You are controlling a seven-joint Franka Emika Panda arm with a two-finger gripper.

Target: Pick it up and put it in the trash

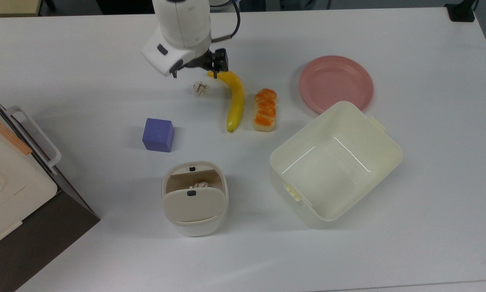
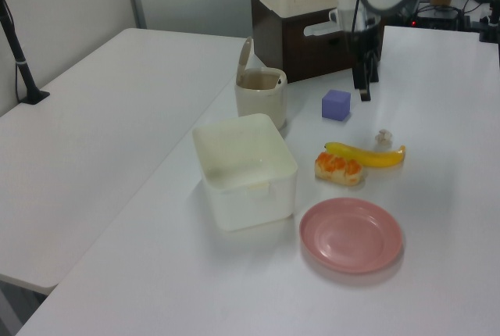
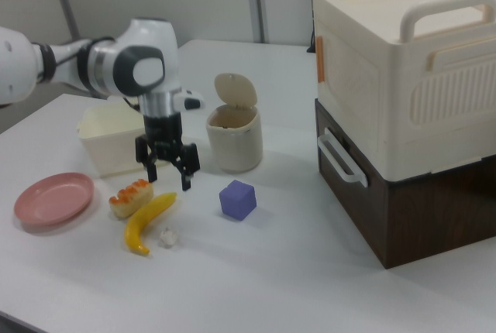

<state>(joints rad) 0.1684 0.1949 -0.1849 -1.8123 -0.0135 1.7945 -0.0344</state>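
The small crumpled whitish paper wad [image 1: 200, 88] lies on the white table just to the top view's left of the banana's tip, and also shows in the left view [image 2: 383, 137] and the right view [image 3: 167, 238]. My gripper [image 1: 194, 75] hangs open above it with nothing between its fingers, a little toward the top view's upper edge; in the right view the gripper [image 3: 168, 178] is clearly off the table. The beige trash bin [image 1: 194, 198] stands with its flap lid tipped open [image 3: 232, 135], and a crumpled wad [image 1: 202, 184] lies inside.
A purple cube [image 1: 158, 134] sits between the wad and the bin. The banana [image 1: 235, 99], a bread toy [image 1: 265, 110], a pink plate [image 1: 336, 84] and a cream tub [image 1: 385, 142] lie to the top view's right. A big cream-and-brown box [image 3: 403, 101] stands by the table's edge.
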